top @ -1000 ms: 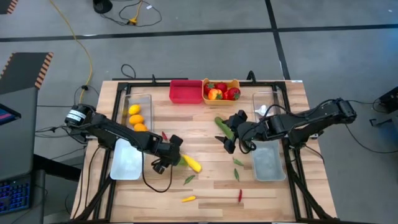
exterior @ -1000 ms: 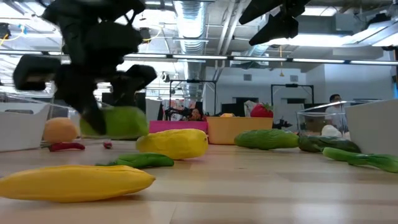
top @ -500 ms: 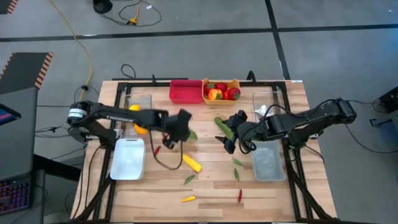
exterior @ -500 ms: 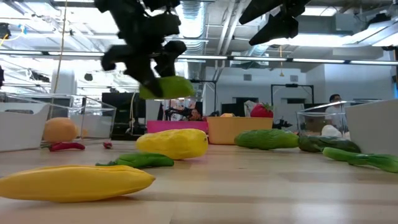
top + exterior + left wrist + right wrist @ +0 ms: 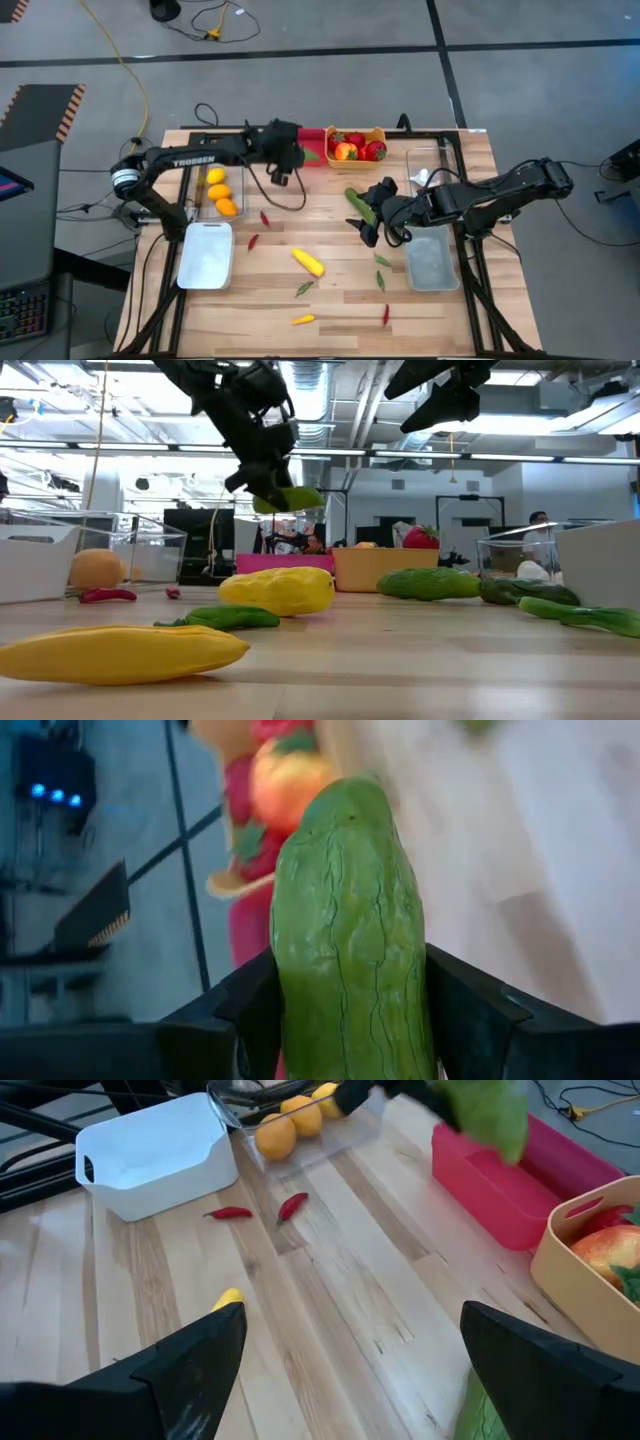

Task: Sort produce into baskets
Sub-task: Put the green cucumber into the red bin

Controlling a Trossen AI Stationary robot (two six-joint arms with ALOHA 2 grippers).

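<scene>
left tool (image 5: 296, 157): grips green cucumber (image 5: 350, 930) above red bin (image 5: 312, 151) | right tool (image 5: 378, 228): wide, empty, mid-desk (image 5: 330, 290)

An open-plan lab or workshop: exposed ceiling ducts (image 5: 320, 380), monitors (image 5: 195, 530), taped concrete floor (image 5: 300, 40).

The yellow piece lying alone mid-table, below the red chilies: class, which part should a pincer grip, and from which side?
Grip the yellow piece around its thicker middle, coming straight down from above. It lies flat and elongated on a diagonal, so the fingers should close across its narrow width, probably; the bare wood either side leaves room.
</scene>
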